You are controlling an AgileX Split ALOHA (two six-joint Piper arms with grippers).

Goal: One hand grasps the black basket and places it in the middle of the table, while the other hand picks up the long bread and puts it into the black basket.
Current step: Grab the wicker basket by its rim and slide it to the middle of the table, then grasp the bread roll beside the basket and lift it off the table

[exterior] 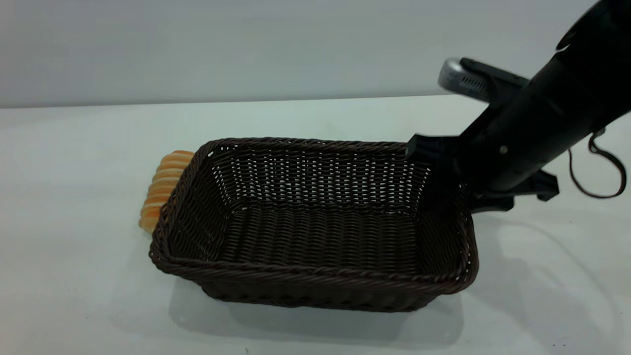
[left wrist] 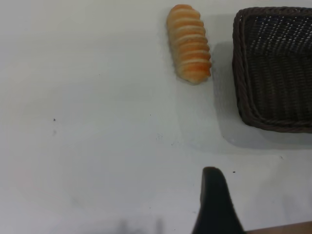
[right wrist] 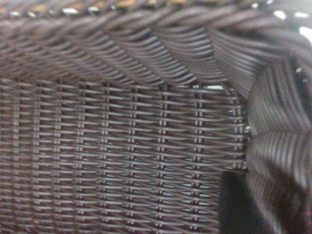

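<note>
Ext. view: right gripper opening on black basket at its right end wall, mid-worktop; long bread half hidden behind left rim.
L wrist: whole bread beside basket, long axis parallel to rim; left gripper state can't tell.
R wrist: weave and a dark gripper finger.

A plain wall fills the upper part of the exterior view. It is pale grey-white and evenly lit, a little darker toward the upper left corner. Its lower edge meets the far edge of the table in one long straight line that rises slightly toward the right.

In the left wrist view a few tiny dark specks lie scattered on the table, well apart from one another. A narrow tan-brown strip crosses one corner of that view; what it is cannot be told.
</note>
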